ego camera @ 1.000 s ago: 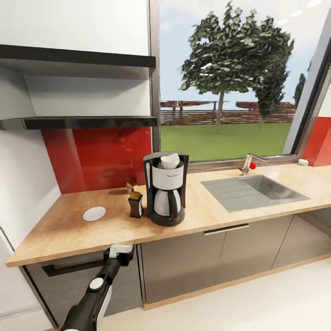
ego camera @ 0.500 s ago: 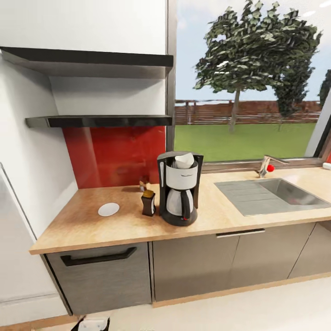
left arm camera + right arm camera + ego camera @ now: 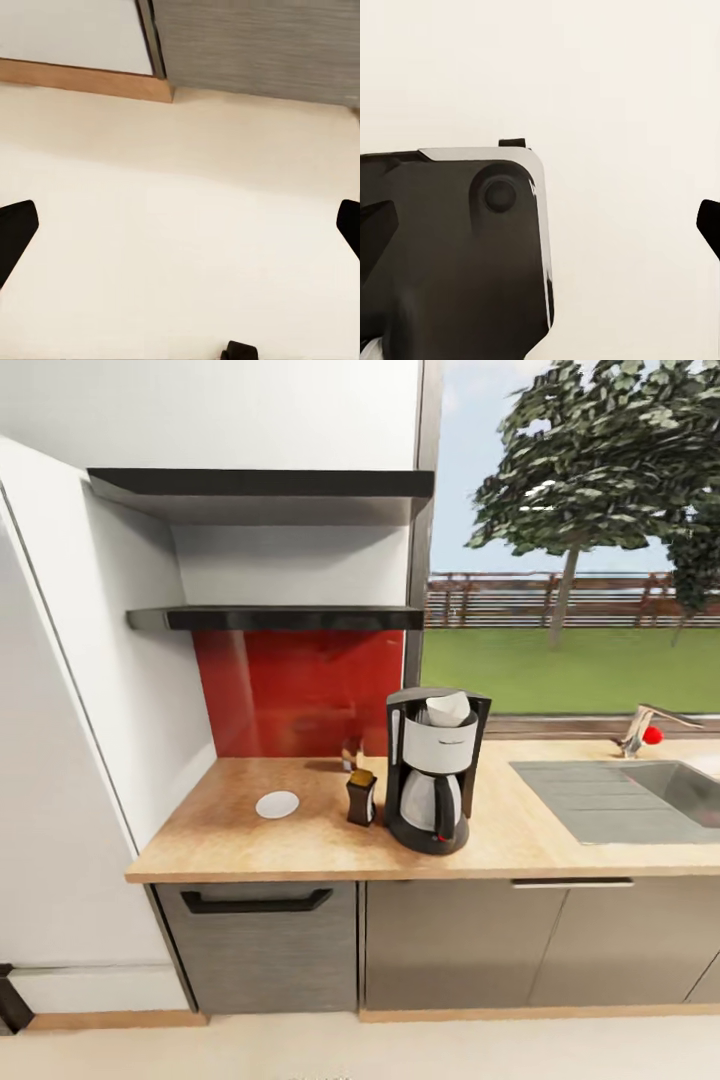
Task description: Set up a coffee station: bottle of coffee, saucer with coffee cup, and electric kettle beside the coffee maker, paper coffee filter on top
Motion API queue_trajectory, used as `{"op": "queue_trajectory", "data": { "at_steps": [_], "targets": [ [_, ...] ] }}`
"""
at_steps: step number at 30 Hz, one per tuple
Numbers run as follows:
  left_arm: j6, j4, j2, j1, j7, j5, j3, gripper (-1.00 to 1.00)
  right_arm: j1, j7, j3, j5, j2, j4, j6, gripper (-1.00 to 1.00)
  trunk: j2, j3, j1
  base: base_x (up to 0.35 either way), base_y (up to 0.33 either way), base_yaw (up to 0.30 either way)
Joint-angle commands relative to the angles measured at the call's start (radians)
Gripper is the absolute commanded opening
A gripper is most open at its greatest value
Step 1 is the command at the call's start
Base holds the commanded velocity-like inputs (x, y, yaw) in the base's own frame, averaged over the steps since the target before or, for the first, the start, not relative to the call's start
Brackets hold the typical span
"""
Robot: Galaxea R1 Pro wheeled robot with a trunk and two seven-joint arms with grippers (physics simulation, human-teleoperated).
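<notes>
The black coffee maker (image 3: 435, 772) stands on the beige kitchen countertop (image 3: 300, 842), with the white paper coffee filter (image 3: 447, 708) in its top. Just left of it stands the small brown bottle of coffee (image 3: 361, 797), and further left the white saucer (image 3: 277, 804) lies flat and bare. Above them the thin dark kitchen shelf (image 3: 290, 618) hangs on the wall. My left gripper (image 3: 180, 229) is open over pale floor near a cabinet base. Open as well, my right gripper (image 3: 540, 225) hangs above a black part of my own base (image 3: 450, 247).
A thicker dark board (image 3: 260, 485) hangs above the shelf. The sink (image 3: 630, 795) and faucet (image 3: 645, 725) are to the right. A small brownish object (image 3: 350, 752) sits behind the bottle. A tall white unit (image 3: 60, 810) bounds the counter's left end, with grey cabinet fronts (image 3: 460, 945) below.
The head camera has swung left, so the whole scene has shifted right. My left arm has dropped out of the head view. Nothing on the counter has moved.
</notes>
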Motion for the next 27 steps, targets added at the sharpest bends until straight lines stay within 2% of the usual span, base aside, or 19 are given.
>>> {"op": "queue_trajectory", "data": {
  "at_steps": [1,13,27],
  "targets": [
    [-0.003,0.002,0.000,0.000,-0.007,-0.011,0.008,1.00,0.000,0.002,-0.007,0.000,0.000,0.001,-0.004,1.00,-0.001,-0.001,0.000,0.000,0.000,0.258],
    [-0.006,0.008,-0.001,-0.001,-0.009,-0.008,0.008,1.00,0.000,0.002,-0.005,0.001,0.000,0.002,-0.004,1.00,-0.001,-0.011,0.000,0.011,0.009,0.243],
    [-0.007,0.008,-0.003,-0.001,-0.009,-0.011,0.002,1.00,0.000,0.006,-0.002,0.003,-0.001,0.004,-0.005,1.00,-0.001,-0.012,0.000,0.137,0.275,0.010]
  ]
}}
